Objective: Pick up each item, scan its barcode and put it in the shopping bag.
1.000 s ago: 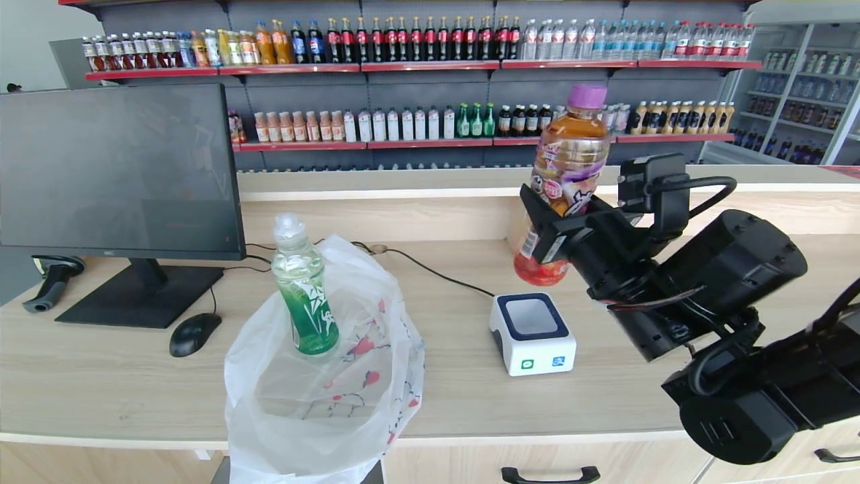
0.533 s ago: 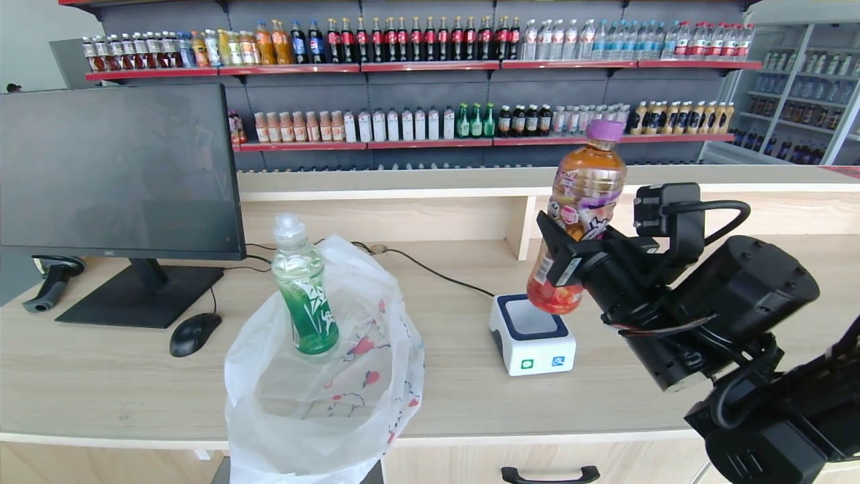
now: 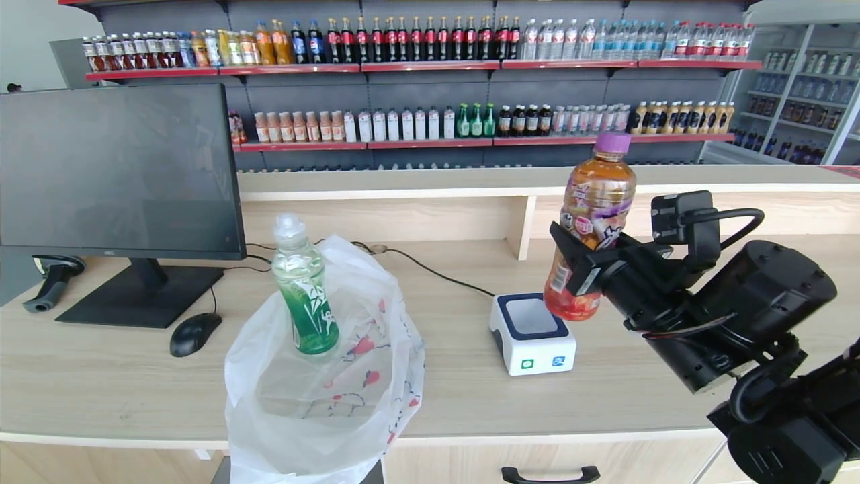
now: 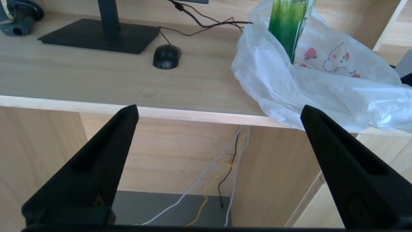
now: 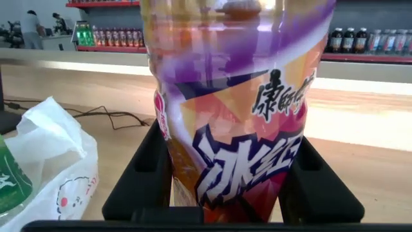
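Observation:
My right gripper [image 3: 591,259] is shut on an orange tea bottle [image 3: 591,222] with a purple cap, held upright above the right edge of the white barcode scanner [image 3: 532,333]. The right wrist view has the tea bottle [image 5: 238,103] between the two black fingers [image 5: 141,174]. A green bottle [image 3: 302,289] stands upright inside the white shopping bag [image 3: 322,390] at the counter's front edge; the left wrist view looks across at the bag [image 4: 322,77] and the green bottle [image 4: 290,19]. My left gripper [image 4: 219,164] is open just above counter level, holding nothing.
A monitor [image 3: 114,175], a mouse [image 3: 193,333] and a handheld scanner [image 3: 50,282] occupy the counter's left side. A cable [image 3: 430,269] runs from the barcode scanner toward the back. A raised ledge [image 3: 470,181] and drink shelves stand behind.
My right gripper has carried the tea bottle down and to the right, from behind the barcode scanner to just above its right edge. The bag and green bottle have stayed put.

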Controlling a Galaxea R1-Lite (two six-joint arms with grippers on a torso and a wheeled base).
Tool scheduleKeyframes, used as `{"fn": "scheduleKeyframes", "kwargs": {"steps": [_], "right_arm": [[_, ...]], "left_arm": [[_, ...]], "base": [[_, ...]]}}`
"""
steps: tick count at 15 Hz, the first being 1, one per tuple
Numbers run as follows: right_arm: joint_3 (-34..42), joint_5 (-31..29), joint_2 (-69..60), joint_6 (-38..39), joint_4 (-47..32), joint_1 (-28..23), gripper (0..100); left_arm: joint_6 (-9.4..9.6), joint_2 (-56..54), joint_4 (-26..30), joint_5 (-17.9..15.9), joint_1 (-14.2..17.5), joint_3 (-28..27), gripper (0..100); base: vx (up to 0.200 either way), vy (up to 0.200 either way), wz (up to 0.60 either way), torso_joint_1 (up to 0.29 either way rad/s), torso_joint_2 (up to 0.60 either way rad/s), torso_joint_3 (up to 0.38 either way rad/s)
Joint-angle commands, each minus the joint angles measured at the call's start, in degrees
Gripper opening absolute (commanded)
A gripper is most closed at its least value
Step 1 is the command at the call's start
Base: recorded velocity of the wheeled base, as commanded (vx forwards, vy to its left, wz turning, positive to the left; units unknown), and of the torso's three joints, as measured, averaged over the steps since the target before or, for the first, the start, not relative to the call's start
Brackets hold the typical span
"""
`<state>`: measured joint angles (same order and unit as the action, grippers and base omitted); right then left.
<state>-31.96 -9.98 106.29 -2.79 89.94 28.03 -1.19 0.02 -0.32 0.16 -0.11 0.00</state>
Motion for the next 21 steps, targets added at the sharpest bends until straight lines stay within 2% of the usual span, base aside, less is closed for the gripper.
{"fn": "scheduleKeyframes", "kwargs": {"steps": [1,4,8,12,18,21], "right_arm": [[0.5,0.32,0.15,-0.11,0.06,-1.75,0],[1.82,0.32,-1.0,0.24,0.06,-4.3,0],[7.53,0.32,-4.69,1.39,0.06,-7.72,0],[10.17,0.32,-7.94,1.03,0.06,-8.16,0],[10.25,2.16,-9.52,1.91,0.06,-7.9,0],[8.32,2.43,-10.66,2.0,0.06,-6.14,0]], "left_arm": [[-0.04,-0.02,-0.03,0.02,0.02,0.0,100],[0.14,-0.02,-0.03,0.02,0.02,0.0,100],[-0.04,-0.02,-0.03,0.02,0.02,0.0,100],[0.05,-0.02,0.05,0.02,0.02,0.0,100],[-0.04,-0.02,0.05,0.02,0.02,0.0,100],[-0.21,-0.02,0.05,0.02,0.02,0.0,100]], "base": [[0.0,0.0,0.0,0.0,0.0,0.0],[0.0,0.0,0.0,0.0,0.0,0.0],[0.0,0.0,0.0,0.0,0.0,0.0],[-0.15,0.0,0.0,0.004,0.0,0.002],[0.0,0.0,0.0,0.0,0.0,0.0],[0.0,0.2,0.0,-0.001,0.0,0.007]]}}
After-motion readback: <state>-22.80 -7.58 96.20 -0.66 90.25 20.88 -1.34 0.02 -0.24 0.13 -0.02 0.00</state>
